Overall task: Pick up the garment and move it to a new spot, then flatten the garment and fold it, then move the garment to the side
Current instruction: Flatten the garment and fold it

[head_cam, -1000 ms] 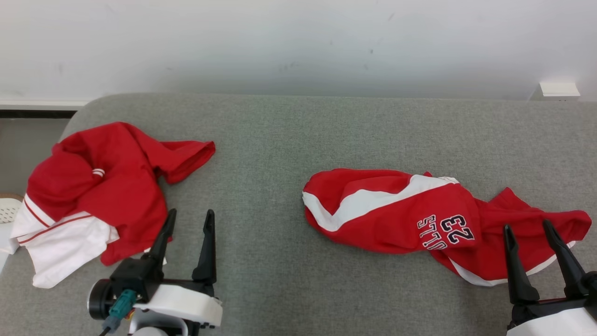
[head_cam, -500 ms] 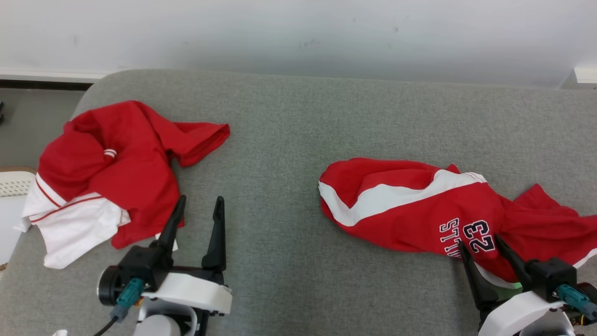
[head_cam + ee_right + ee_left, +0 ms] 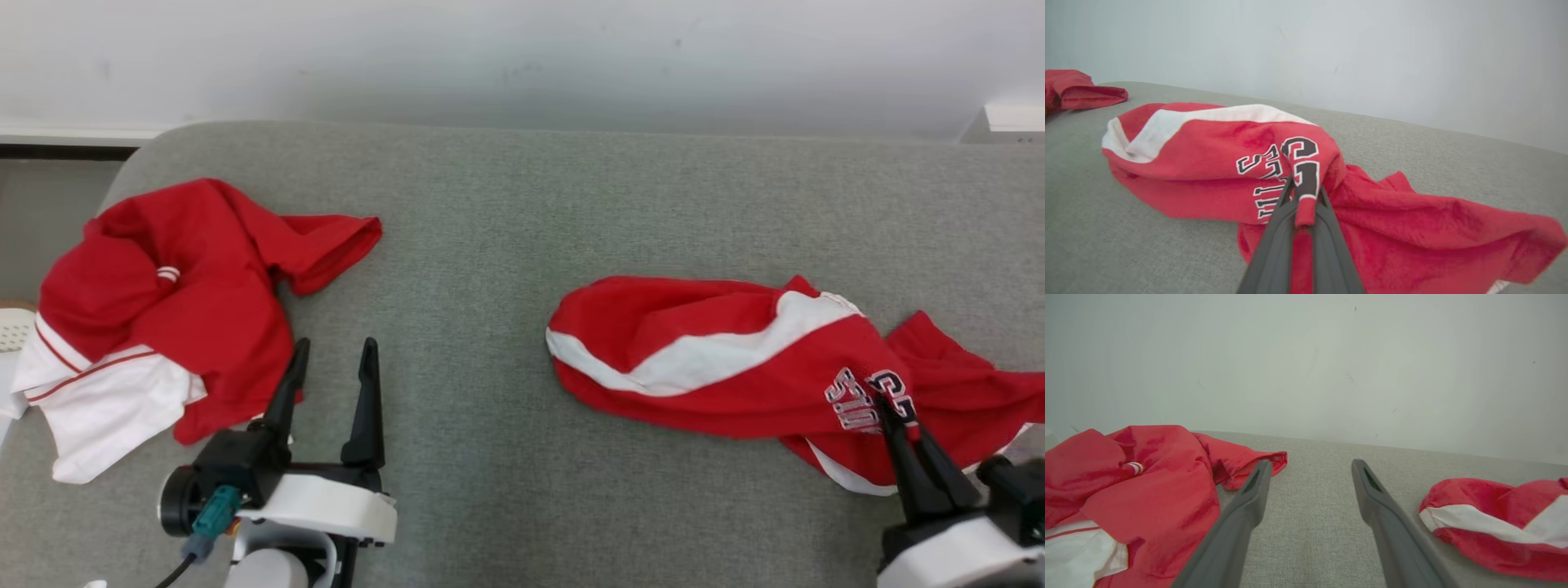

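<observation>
The right end effector (image 3: 895,411) (image 3: 1305,192) is clamped on the garment (image 3: 702,359) (image 3: 1208,163), its two dark fingers pressed together on a raised fold of red cloth right at the black-and-white number print. That garment, red with a broad white stripe, lies crumpled on the right half of the grey fabric-covered surface (image 3: 490,245), and its far end trails toward the right edge. The left end effector (image 3: 335,347) (image 3: 1311,465) is over the near left part of the surface with its fingers apart and nothing between them. Just beside its left finger sits another red and white top (image 3: 188,327) (image 3: 1147,490), bunched at the left end, well apart from the garment. A pale wall (image 3: 522,57) runs behind the surface.
</observation>
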You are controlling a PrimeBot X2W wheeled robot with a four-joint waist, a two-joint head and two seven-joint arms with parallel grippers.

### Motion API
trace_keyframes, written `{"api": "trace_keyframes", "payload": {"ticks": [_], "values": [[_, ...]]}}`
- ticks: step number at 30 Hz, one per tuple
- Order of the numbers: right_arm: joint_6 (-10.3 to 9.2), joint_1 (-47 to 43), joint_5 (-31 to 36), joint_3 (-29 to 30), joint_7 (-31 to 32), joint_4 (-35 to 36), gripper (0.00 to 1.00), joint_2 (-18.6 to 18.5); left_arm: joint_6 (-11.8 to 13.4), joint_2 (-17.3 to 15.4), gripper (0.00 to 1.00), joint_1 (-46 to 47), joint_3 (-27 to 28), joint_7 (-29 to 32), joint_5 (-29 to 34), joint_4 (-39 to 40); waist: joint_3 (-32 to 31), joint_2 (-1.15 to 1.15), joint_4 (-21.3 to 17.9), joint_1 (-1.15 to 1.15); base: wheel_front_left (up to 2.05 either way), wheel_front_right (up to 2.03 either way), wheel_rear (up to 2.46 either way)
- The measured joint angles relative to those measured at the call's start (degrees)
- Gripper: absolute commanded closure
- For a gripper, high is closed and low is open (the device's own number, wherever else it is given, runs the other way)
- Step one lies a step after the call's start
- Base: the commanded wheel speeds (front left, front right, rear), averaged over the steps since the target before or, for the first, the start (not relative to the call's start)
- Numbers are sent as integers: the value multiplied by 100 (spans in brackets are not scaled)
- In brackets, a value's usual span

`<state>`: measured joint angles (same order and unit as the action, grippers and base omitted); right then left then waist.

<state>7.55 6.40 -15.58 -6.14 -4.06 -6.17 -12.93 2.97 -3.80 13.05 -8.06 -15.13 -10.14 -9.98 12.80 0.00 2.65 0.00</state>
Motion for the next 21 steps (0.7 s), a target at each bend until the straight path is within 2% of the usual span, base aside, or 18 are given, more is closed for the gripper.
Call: {"api": "trace_keyframes", "payload": {"ticks": [6,13,14,15,16,21], "values": [[0,-793,96,601,182,333,100,280,-27,10,0,-14,45,0,4,-3,-7,0,-144,0,0,0,0],[0,-1020,-126,884,82,-269,100,632,-56,20,0,-3,45,0,19,-40,6,0,-173,0,0,0,0],[0,-1004,-145,879,20,-343,83,657,-66,23,0,-3,43,0,19,-45,6,0,-173,0,0,0,0],[0,-979,-157,867,-63,-385,60,689,-67,24,0,-4,46,0,19,-48,4,0,-176,0,0,0,0],[0,-947,-167,851,-126,-404,0,719,-67,26,0,-4,55,0,19,-51,0,0,-180,0,0,0,0],[0,-844,-163,934,-479,-234,0,715,-66,30,0,-64,111,0,26,-64,-48,0,-208,0,0,0,0]]}}
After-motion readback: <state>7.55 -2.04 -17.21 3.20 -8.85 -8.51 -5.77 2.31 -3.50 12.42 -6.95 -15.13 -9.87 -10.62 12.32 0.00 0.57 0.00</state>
